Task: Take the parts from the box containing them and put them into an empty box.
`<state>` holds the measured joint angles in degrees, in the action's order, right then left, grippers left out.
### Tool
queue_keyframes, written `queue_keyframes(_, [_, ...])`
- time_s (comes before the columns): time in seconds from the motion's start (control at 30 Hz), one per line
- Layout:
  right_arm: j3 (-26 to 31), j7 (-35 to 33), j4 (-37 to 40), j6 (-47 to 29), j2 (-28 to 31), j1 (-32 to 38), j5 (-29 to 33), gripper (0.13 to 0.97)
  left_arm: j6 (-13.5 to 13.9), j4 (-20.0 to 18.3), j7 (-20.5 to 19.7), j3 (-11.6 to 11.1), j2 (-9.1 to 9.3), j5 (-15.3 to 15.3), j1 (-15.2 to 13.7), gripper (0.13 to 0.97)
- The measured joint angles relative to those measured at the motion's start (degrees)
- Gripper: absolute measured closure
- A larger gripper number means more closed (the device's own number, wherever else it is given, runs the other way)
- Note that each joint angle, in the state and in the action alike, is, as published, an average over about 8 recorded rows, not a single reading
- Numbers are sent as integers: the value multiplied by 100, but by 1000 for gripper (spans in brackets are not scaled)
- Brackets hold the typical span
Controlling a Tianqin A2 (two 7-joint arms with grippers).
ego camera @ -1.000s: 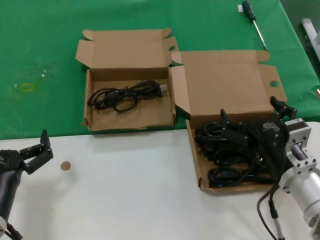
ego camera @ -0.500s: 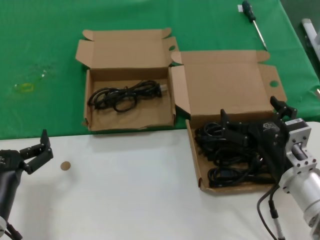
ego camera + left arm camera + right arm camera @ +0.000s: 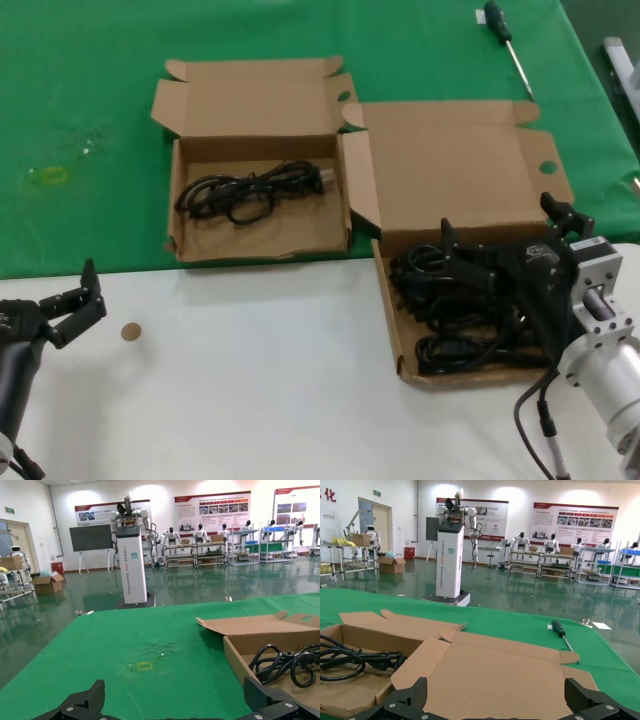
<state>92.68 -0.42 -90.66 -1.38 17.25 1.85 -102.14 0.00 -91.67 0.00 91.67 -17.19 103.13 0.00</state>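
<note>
Several black coiled parts (image 3: 455,305) lie piled in the box containing them (image 3: 392,330), the broad-lidded right-hand one, whose lid (image 3: 505,675) stands open behind. My right gripper (image 3: 498,220) (image 3: 496,692) hovers open just over that pile, nothing between its fingers. The narrower-lidded box (image 3: 190,248) to the left holds one coiled cord (image 3: 250,192) (image 3: 287,661) (image 3: 350,660). My left gripper (image 3: 68,295) (image 3: 175,697) waits open over the white table at the near left, well short of that box.
A screwdriver (image 3: 508,42) (image 3: 562,635) lies on the green cloth (image 3: 80,120) beyond the right box. A small brown disc (image 3: 130,331) rests on the white table (image 3: 260,380) near the left gripper. A yellowish mark (image 3: 144,666) shows on the cloth at the left.
</note>
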Motion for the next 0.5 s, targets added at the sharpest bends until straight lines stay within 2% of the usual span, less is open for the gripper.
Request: queue_keyframes(0.5, [0, 0, 0, 0, 0, 0, 0, 129, 0, 0, 0, 0, 0, 0, 0, 132])
